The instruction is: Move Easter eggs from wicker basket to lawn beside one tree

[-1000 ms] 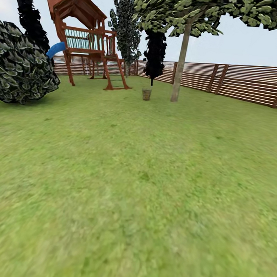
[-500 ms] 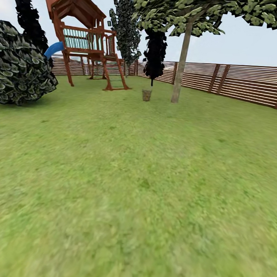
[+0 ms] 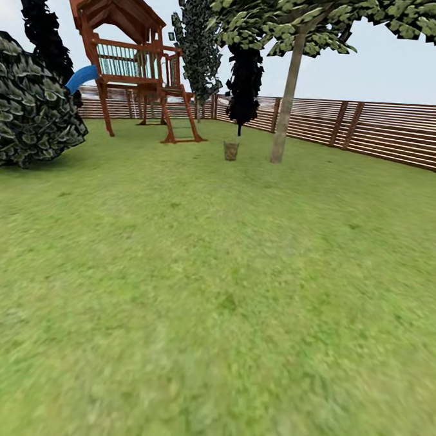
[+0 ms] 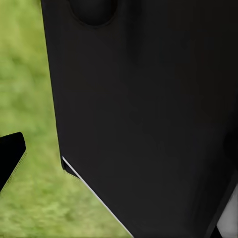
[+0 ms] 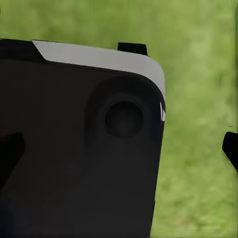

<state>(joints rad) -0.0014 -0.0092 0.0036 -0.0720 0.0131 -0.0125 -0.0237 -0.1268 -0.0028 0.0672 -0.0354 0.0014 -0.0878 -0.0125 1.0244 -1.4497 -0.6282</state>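
- Wicker basket (image 3: pixel 230 150) stands far off on the lawn (image 3: pixel 213 289), near the tree (image 3: pixel 286 87) with the pale trunk; its contents are too small to make out.
- Brown slat fence (image 3: pixel 378 131) runs behind; a wooden play tower (image 3: pixel 131 58) stands off to the left.
- Black robot bodywork blocks both wrist views over blurred grass, so I cannot tell how far open either end effector is, or whether it holds anything.

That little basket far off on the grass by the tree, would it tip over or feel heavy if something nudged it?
The wicker basket looks taller than it is wide, so a push near its rim would probably tip it. It seems small beside the tree, so it is likely light. It stands on the lawn, which looks flat, so once tipped it might roll only a little.
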